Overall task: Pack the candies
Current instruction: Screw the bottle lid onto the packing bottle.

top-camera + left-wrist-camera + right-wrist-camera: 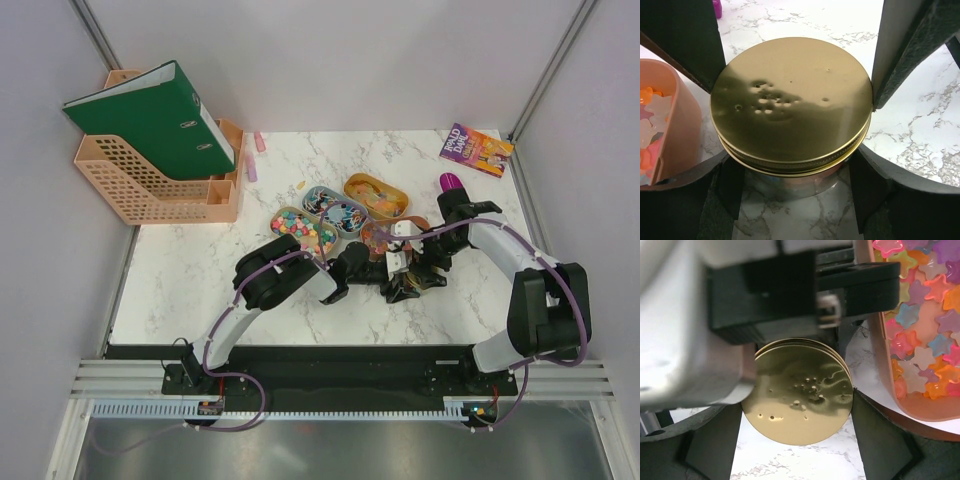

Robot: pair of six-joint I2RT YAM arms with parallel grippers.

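- The left fingers [690, 40] are flat and black. They press on both sides of a clear jar under a round gold metal lid [790, 100]. They are spread as wide as the lid and hold the jar.
- The lid is shiny and smooth with a few little dents. It lies flat, face up, above the white marble desk [920, 125].
- The right fingers [880, 440] stand wide apart, one on each side of that lid, just beside its edge.
- Just past the lid sits an oval peach-tan tray [900, 405] with smooth walls.
- The candies [927, 325] in it are tiny glossy stars in pink, orange, yellow, blue and purple. They lie jumbled and point every way.
- More candies fill three other oval trays [350, 187] farther back. Their long sides slant from far left to near right.
- Farthest back, a green binder [150, 115] leans in a peach plastic rack [150, 190] full of holes.
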